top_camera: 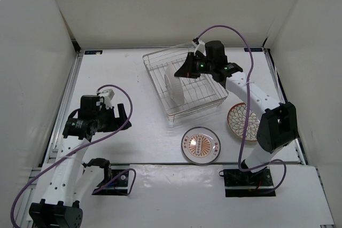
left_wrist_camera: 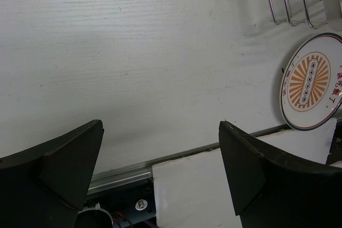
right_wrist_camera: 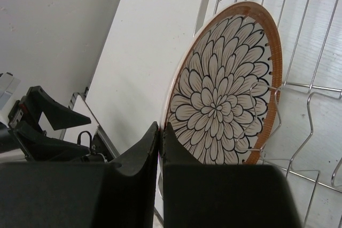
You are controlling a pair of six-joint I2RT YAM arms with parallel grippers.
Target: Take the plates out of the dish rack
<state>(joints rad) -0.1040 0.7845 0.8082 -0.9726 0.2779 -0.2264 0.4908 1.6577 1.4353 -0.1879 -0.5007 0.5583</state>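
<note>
Standing on edge between the thin wire dividers, the racked plate (right_wrist_camera: 219,94) leaned a little, its face of black-outlined white petals inside an orange-brown band turned toward the right wrist camera. From above only its white back (top_camera: 173,85) showed, in the left half of the dish rack (top_camera: 206,60), which sat askew on the far middle of the table (top_camera: 128,73).

The right gripper (right_wrist_camera: 162,126) reached in over the rack from the right. Its two dark fingers were pressed together, and the plate's near rim ran down into the seam between them, so the plate's edge looked pinched there.

Two more plates lay flat on the table in front of the rack. The pale plate (top_camera: 201,145), dark-rimmed with an orange sunburst motif, lay nearest the front edge. The orange-brown plate (top_camera: 240,118), patterned with white petals, lay to its right, partly hidden under the right arm.

The left gripper (left_wrist_camera: 160,124) hung over bare table on the left side, well apart from the rack. Its fingers were spread wide with nothing between them. Its wrist camera caught the pale plate (left_wrist_camera: 312,81) and a corner of the rack's wires (left_wrist_camera: 291,4) at the right edge.
</note>
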